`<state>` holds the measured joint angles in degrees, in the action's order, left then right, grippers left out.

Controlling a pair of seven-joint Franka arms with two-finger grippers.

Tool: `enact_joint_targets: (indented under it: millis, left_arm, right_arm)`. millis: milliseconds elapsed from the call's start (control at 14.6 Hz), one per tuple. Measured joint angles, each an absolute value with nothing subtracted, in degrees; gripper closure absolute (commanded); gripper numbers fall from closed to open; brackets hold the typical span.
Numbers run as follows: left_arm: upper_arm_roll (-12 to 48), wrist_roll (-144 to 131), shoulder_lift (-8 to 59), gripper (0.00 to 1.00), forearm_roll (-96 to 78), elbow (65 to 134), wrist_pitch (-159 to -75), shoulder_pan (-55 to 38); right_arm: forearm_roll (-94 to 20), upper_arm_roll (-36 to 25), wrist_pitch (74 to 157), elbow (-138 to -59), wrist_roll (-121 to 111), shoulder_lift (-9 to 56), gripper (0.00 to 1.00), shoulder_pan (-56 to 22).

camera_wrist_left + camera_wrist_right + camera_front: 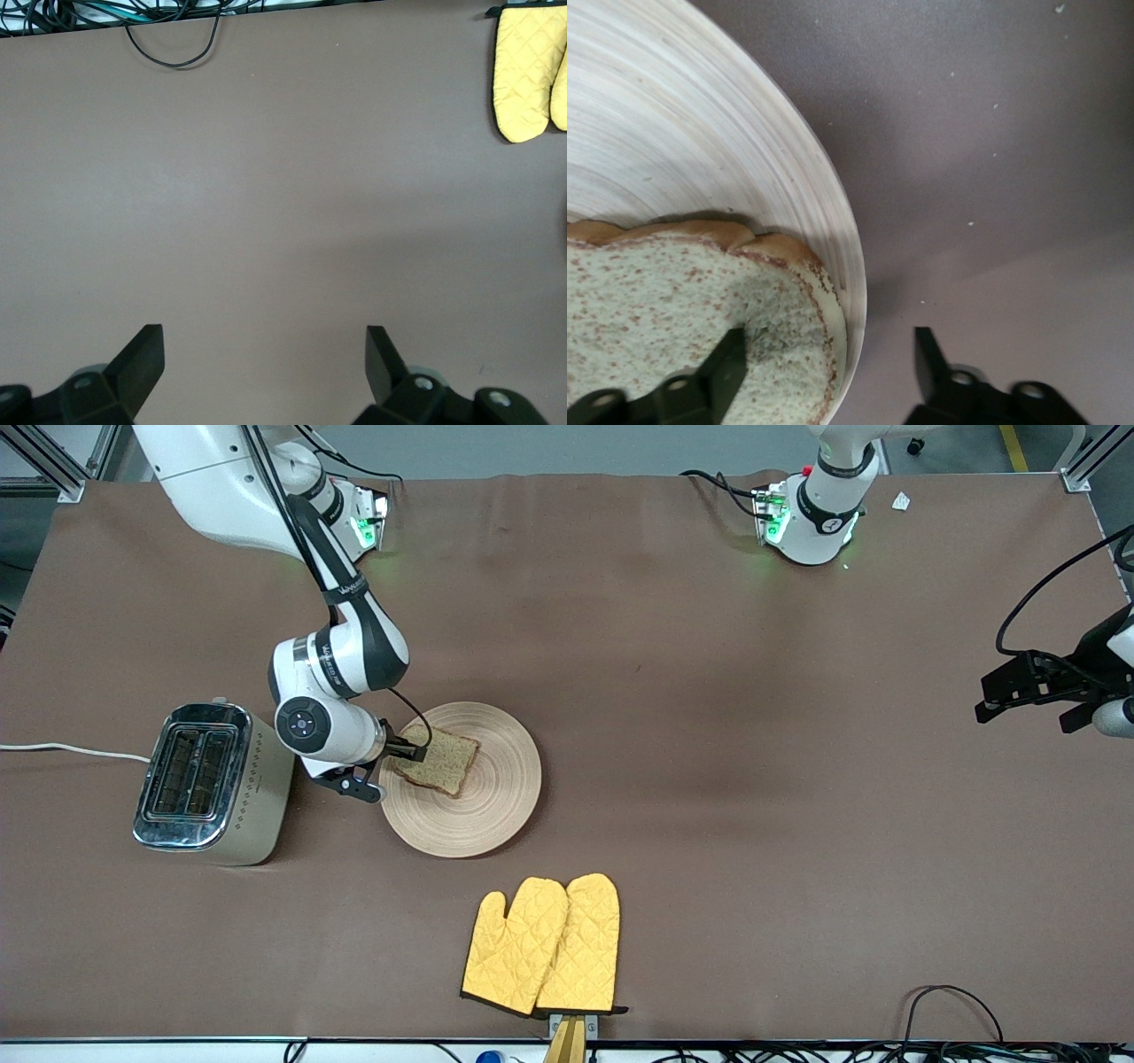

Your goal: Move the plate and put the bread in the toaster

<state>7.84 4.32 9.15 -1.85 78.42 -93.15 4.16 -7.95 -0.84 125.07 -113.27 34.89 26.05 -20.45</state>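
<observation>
The round wooden plate (496, 797) lies on the brown table beside the toaster (213, 784), toward the right arm's end. The slice of brown bread (438, 762) rests on the plate, close to the rim that faces the toaster. My right gripper (394, 766) is low at that rim, open. In the right wrist view the right gripper (831, 341) straddles the bread (673, 310) edge and the plate (700, 133) rim: one finger sits on the bread, the other over the table outside the plate. My left gripper (997, 695) waits at the left arm's end of the table, and the left gripper (264, 341) is open over bare cloth.
Two yellow oven mitts (545, 948) lie near the table's front edge, nearer the camera than the plate; they also show as yellow oven mitts (523, 75) in the left wrist view. The toaster's white cord (71, 751) runs off toward the table's end. Cables (957, 1010) lie at the front edge.
</observation>
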Motion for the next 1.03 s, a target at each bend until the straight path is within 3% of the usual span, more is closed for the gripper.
enact_joint_targets:
  millis: [344, 825, 1031]
  left_arm:
    - [7.9, 4.3, 8.6, 0.0, -1.8, 78.5, -93.2, 3.0]
    - [5.9, 1.7, 2.7, 0.0, -0.6, 83.9, -93.1, -1.4]
    - [4.8, 1.7, 1.8, 0.0, -0.6, 85.2, -93.1, -2.1]
  right_arm:
    - [-8.1, -0.8, 125.1, -113.1, 36.6, 26.0, 0.39, -21.1]
    - [-8.2, -0.8, 123.8, -112.0, 37.2, 26.0, 0.66, -21.1]
    - [-8.2, -0.8, 123.7, -112.0, 37.3, 26.0, 0.73, -21.1]
